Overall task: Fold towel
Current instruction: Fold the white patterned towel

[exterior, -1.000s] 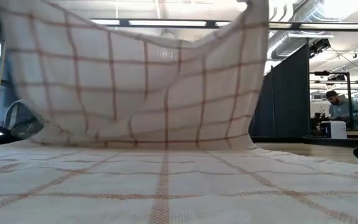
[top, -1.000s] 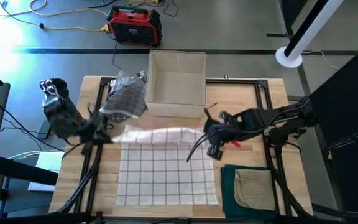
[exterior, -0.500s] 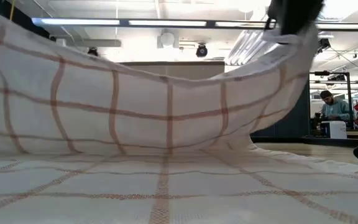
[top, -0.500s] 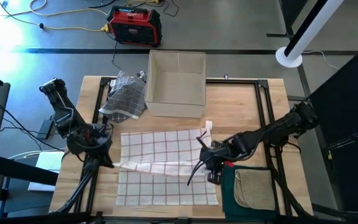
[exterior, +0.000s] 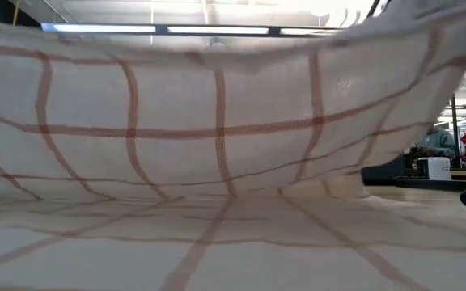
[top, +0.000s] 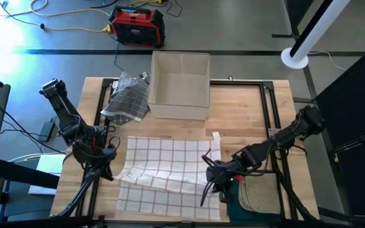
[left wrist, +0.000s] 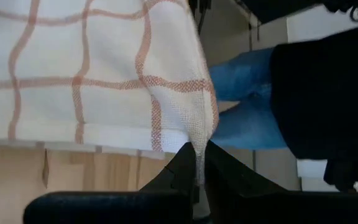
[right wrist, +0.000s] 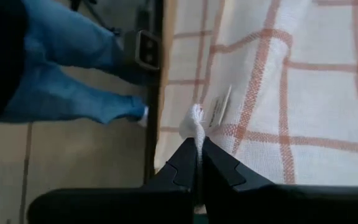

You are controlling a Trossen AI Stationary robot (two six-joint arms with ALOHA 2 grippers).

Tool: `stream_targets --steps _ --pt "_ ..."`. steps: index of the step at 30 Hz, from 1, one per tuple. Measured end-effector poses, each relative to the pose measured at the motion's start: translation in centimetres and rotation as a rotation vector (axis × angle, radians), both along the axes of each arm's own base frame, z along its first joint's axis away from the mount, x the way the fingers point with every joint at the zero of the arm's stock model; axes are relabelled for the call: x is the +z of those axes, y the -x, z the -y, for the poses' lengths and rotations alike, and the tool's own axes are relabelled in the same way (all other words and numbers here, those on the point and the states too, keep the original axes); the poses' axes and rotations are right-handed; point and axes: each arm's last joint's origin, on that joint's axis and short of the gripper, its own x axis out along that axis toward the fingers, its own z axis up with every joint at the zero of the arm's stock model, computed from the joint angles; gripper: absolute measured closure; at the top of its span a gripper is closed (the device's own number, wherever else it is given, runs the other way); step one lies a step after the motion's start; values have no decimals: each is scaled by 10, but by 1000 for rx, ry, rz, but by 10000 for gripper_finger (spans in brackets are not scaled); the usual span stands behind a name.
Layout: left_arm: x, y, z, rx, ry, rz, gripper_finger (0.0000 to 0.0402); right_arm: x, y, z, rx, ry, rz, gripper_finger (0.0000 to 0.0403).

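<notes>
- Lying across the near half of the table [top: 246, 107] is a white towel [top: 170, 171] with a thin red check, partly doubled over itself, its upper layer sagging in a loose ridge from side to side.
- The left gripper [top: 111, 172] sits at the towel's left edge, its fingers pinched shut on a corner of the cloth; the left wrist view shows that corner [left wrist: 194, 140] drawn down between the two dark fingers [left wrist: 225, 180].
- The right gripper [top: 213, 183] is at the towel's right edge, near the front, likewise clamped on a bunched corner [right wrist: 193, 127] of the cloth, with a small label [right wrist: 219, 106] just beside it.
- From table height the lifted cloth [exterior: 217, 113] fills nearly the whole picture, hanging in a curve above the layer that lies flat.
- A cardboard box [top: 180, 84] stands at the far side, with a crumpled grey checked cloth [top: 127, 96] just to its left.
- A tan cloth on a dark green one [top: 258, 190] lies at the near right corner.
- Blue-jeaned legs [right wrist: 73, 68] of a person show beyond the table edge.
</notes>
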Motion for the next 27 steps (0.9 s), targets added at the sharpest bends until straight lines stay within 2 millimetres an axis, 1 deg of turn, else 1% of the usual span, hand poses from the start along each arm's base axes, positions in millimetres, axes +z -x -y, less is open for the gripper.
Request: stream_targets --steps 8,15,18,24,27 --pt "-4 -8 14 -53 16 -20 389 -21 -4 -24 36 -70 -57 403" --pt "-10 -15 28 -146 40 -58 389 -20 -1 -40 25 -135 -40 403" --pt "-14 -17 32 -182 13 -65 389 -19 4 -47 40 -141 -43 403" --pt "-23 -21 36 -188 -39 -84 389 -20 7 -51 14 -154 -72 402" --pt "-26 -22 38 -199 -65 -86 389 -20 7 -51 7 -158 -77 394"
